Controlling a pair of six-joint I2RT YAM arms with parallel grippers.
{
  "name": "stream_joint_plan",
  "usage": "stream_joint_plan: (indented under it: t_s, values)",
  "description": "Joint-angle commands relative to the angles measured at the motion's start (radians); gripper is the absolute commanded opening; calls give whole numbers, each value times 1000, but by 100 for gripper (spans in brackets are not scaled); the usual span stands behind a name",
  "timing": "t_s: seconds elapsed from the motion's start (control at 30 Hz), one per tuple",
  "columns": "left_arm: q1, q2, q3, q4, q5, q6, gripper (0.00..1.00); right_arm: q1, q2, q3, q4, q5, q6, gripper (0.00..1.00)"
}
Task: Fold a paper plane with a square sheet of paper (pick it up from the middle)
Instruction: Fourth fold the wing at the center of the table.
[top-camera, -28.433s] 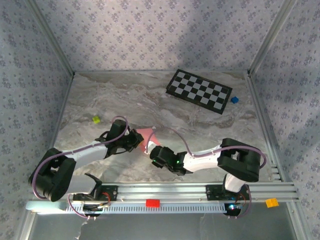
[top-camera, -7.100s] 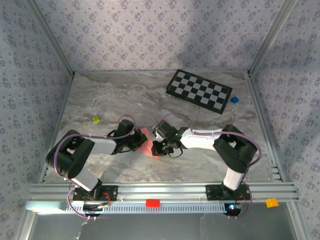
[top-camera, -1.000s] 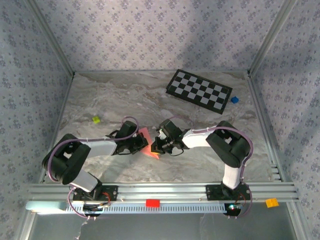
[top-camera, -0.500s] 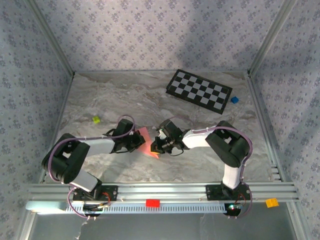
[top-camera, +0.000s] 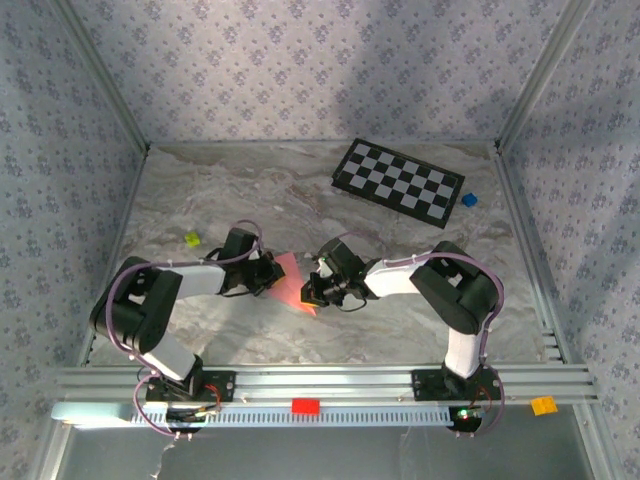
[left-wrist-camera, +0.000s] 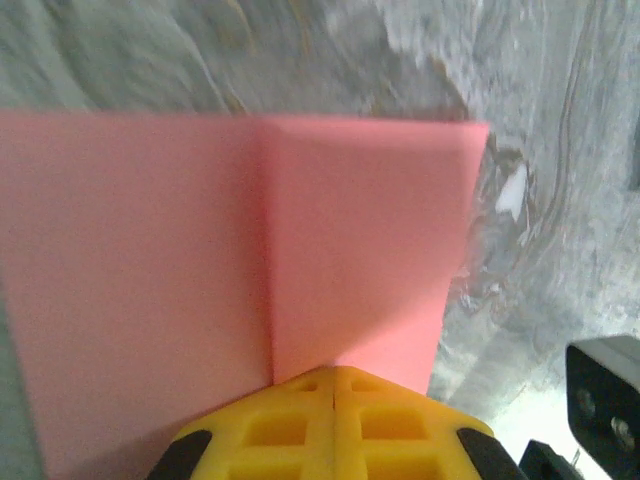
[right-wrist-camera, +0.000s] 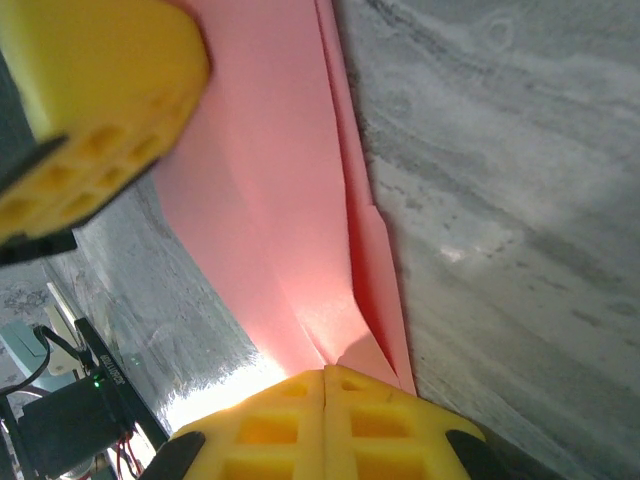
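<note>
Marbled grey surface (top-camera: 400, 310) ahead of me: checkered board (top-camera: 398, 182) far right, blue block (top-camera: 468, 200) just beside it, yellow-green block (top-camera: 192, 239) left, pink paper (top-camera: 292, 278) mid-surface.

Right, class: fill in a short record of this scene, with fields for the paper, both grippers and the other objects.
paper: pink-red sheet, partly folded, lying on the marble table
left gripper: shut, tips on the sheet
right gripper: shut, tips at the sheet's folded edge
other objects: checkerboard, blue block, yellow-green block
</note>
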Motion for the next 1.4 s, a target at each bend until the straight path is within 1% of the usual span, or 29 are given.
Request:
stream_joint_plan:
  t_s: [0.0,0.33,0.57,0.73,0.87,0.97,1.13,1.23,1.37]
  values:
    - [39,19,34,-47,-75,42,0,2,43,-40,-130,12,2,0]
    - [107,64,104,-97,-61,84,0,0,43,-41,-133,5,-5,0]
    - [141,91,156,-136,-50,118,0,-2,43,-42,-141,2,-14,0]
    - [157,111,187,-177,-62,148,0,-8,37,-43,-141,-2,-19,0]
    - [168,96,192,-188,-50,157,0,-15,33,-42,-150,-7,-29,0]
    - [168,45,197,-198,-40,154,1,-20,28,-36,-164,-11,-43,0]
    - [144,-73,193,-224,-46,135,4,-27,24,-23,-185,-13,-55,0]
    - [93,-121,176,-228,-54,122,5,-30,20,-19,-191,-11,-55,0]
    - [5,-146,118,-182,-73,79,5,-30,20,-18,-192,-8,-55,0]
